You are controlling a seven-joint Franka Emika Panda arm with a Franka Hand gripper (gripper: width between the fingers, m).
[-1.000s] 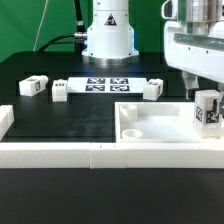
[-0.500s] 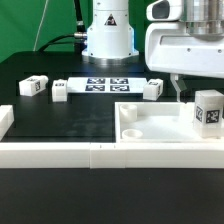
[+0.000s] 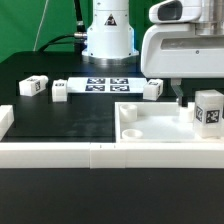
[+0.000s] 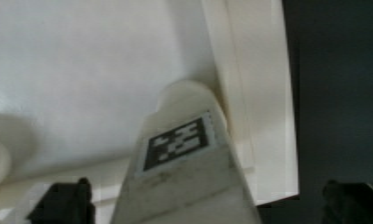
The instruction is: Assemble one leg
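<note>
One leg [image 3: 209,110], a white cuboid peg with a black-and-white tag, stands upright in the right corner of the large flat white square piece [image 3: 150,128]. It fills the wrist view [image 4: 183,160], tag facing the camera. My gripper [image 3: 183,97] hangs open around the top of this leg, not touching it. In the wrist view the gripper [image 4: 206,205] has its dark fingertips [image 4: 62,200] wide apart on either side of the leg. Three more legs [image 3: 33,86] [image 3: 59,91] [image 3: 152,89] lie on the black table.
The marker board [image 3: 105,84] lies at the back middle, in front of the arm's base [image 3: 108,40]. A white raised rail [image 3: 60,155] runs along the front edge, with an upright end [image 3: 5,120] at the exterior view's left.
My gripper has let go of the standing leg and shifted toward the exterior view's left. The leg stays upright in the corner of the square piece.
</note>
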